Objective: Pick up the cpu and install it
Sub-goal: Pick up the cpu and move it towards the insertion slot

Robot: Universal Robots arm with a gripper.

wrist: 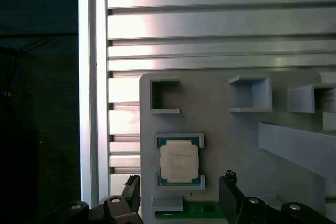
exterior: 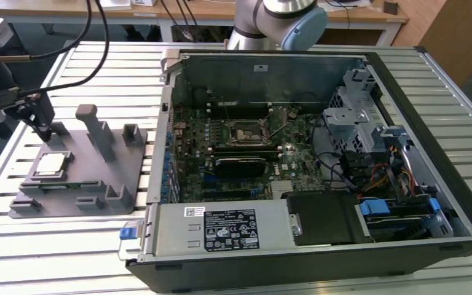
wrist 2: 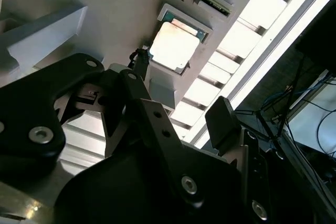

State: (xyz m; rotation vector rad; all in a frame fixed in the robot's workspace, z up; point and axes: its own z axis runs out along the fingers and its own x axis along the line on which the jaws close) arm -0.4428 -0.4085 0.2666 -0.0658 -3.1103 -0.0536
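Exterior view: a table (exterior: 80, 246) of ribbed silvery aluminium slats carries a large black computer case (exterior: 457, 184) lying open, with its green motherboard (exterior: 244, 153) facing up. Beside the case, toward the exterior view's left, sits a grey plastic holder block (exterior: 96, 178) with upright posts. Behind the table stand a wooden desk (exterior: 203, 12) with dangling dark cables, and the silver arm (exterior: 277, 18) with its pale blue cap.

The cpu (exterior: 50, 164), a small flat square chip with a silvery-grey metal top plate, lies flat in a shallow framed recess at the block's outer edge, near the table's rim. The arm's black two-fingered hand (exterior: 51, 136) hovers just above the block, close to the chip on its far side and not touching it.

In the first wrist view the hand (wrist: 181, 182) has its fingers (wrist: 132, 190) spread apart and holds nothing. One tip stands on either side of the recess, with the cpu (wrist: 179, 161) lined up between them. In the second wrist view the cpu (wrist 2: 174, 46) lies just beyond the parted tips of the hand (wrist 2: 181, 90).
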